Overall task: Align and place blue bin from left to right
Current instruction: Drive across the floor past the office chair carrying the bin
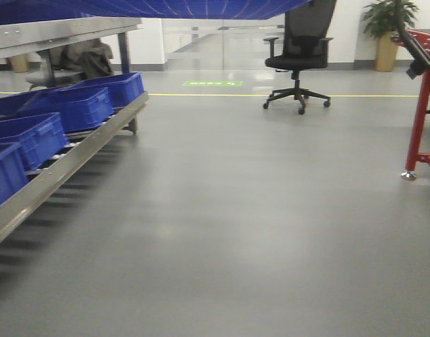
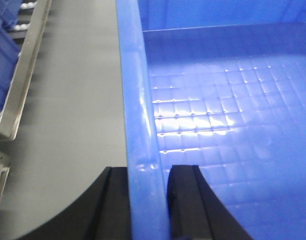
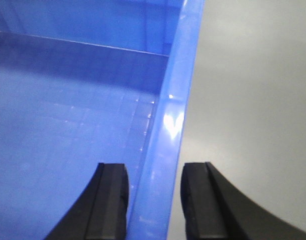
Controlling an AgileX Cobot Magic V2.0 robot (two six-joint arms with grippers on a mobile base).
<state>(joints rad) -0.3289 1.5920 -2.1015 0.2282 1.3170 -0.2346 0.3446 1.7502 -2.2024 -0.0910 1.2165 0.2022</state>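
One blue bin is seen, held above the floor by two pincers. In the front view only a strip of its grid-patterned underside is shown along the top edge, the rest being cut off. At least four further blue crates are counted in a row on one roller rack at the left (the nearest is cropped by the frame). One office chair, one potted plant and one red frame are seen beyond.

The left pincer is narrowed onto the bin's left rim, one finger outside and one inside, both pressed to the wall. The right pincer is set astride the right rim likewise. Its inner finger is laid against the wall, but a thin sliver of floor is shown beside the outer one, so full contact there cannot be confirmed. The bin's outer sides are hidden in every view.
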